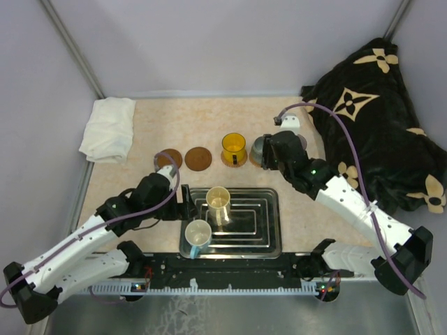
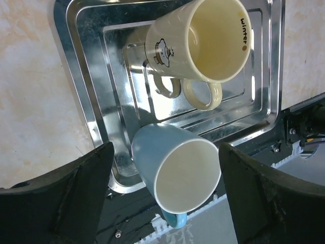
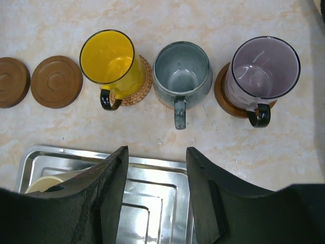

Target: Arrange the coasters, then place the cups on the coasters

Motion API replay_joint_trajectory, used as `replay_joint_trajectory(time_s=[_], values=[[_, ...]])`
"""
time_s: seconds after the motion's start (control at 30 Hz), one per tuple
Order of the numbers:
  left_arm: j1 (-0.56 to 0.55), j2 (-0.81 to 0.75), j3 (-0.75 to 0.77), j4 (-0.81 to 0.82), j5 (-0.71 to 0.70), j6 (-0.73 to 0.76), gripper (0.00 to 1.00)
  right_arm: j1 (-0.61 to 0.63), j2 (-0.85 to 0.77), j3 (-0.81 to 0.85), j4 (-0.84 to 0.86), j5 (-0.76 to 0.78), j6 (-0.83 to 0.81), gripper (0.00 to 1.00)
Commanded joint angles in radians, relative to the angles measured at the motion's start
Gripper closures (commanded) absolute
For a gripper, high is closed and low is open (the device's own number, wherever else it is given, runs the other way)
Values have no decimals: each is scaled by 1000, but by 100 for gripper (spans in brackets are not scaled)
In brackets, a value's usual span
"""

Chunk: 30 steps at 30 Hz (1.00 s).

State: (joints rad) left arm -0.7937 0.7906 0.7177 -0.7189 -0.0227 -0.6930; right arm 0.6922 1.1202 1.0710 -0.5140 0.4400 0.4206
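A steel tray (image 1: 269,227) holds two cups: the cream cup (image 1: 218,199) and the light blue cup (image 2: 175,170) at its near-left corner. My left gripper (image 2: 167,188) is open and hovers above and behind the blue cup. Behind the tray, the yellow cup (image 3: 110,63), the grey cup (image 3: 182,71) and the purple cup (image 3: 263,71) each stand on a coaster. Two bare brown coasters (image 3: 57,81) (image 3: 11,82) lie to their left. My right gripper (image 3: 156,152) hangs half open and empty above the grey cup.
A folded white cloth (image 1: 108,129) lies at the back left. A black blanket with tan flowers (image 1: 380,118) fills the right side. A black rail (image 1: 230,269) runs along the near table edge, just below the tray.
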Motion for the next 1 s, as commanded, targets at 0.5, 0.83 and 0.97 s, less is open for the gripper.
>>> replay_joint_trajectory(time_s=[0.5, 0.83, 0.97], values=[[-204, 53, -4, -171, -154, -231, 22, 6, -36, -39, 20, -1, 27, 50], [-206, 104, -6, -167, -174, -211, 29, 7, -43, -31, 20, 13, 16, 50], [-206, 106, -30, -126, -153, -207, 36, 7, -47, -25, 16, 22, 7, 50]])
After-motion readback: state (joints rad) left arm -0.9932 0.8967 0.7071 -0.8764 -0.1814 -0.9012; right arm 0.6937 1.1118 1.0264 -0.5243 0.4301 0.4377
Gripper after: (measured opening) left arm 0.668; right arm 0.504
